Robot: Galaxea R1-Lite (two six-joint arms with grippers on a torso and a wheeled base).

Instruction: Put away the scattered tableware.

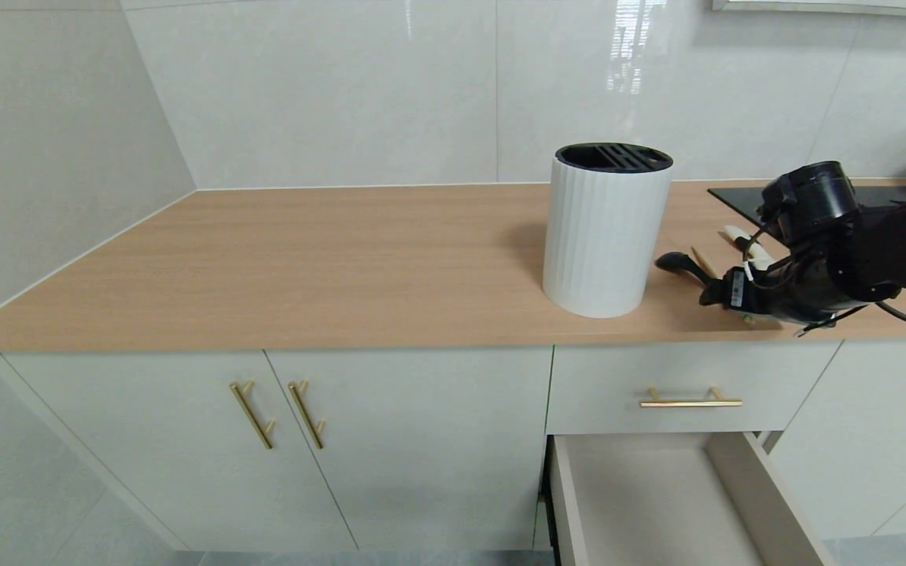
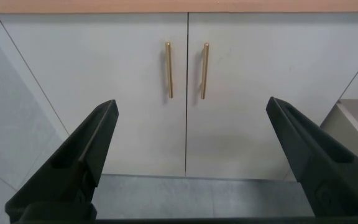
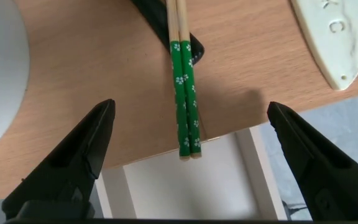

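Green-tipped chopsticks [image 3: 184, 81] beside the white utensil holder [image 1: 604, 236] should be centred before the spread right gripper [image 3: 189, 107] is closed.

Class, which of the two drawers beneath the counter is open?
The lower drawer, pulled out and showing its inside; the upper drawer, with the gold handle, is shut.

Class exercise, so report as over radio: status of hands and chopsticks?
Left hand open, facing cabinet doors. Right hand open above chopsticks at counter edge. Black handle under them.
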